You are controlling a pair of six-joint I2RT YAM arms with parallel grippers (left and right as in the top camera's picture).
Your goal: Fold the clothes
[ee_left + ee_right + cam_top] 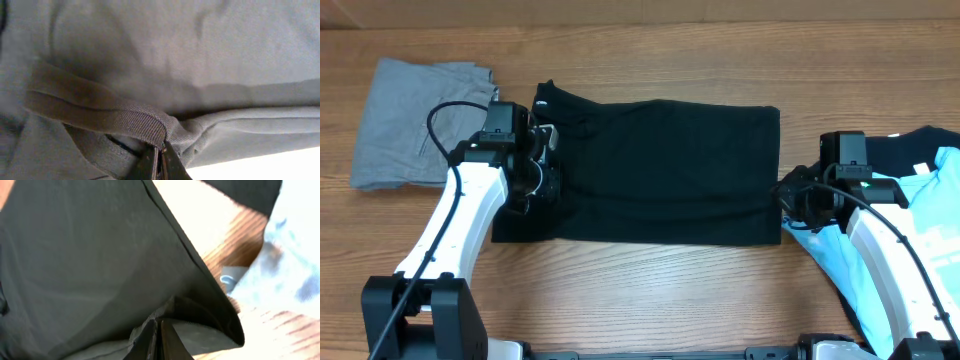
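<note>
Left gripper (160, 149), right gripper (159, 326) (clamped) — one black T-shirt (670, 170)

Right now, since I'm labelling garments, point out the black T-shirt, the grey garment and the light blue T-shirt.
black T-shirt (670, 170): overhead view, middle of its body.
grey garment (395, 130): overhead view, its centre.
light blue T-shirt (946, 185): overhead view, upper right part.

Robot lab workstation, plain wood-grain table (650, 300), two white cabled arms (460, 215) at its near edge
</note>
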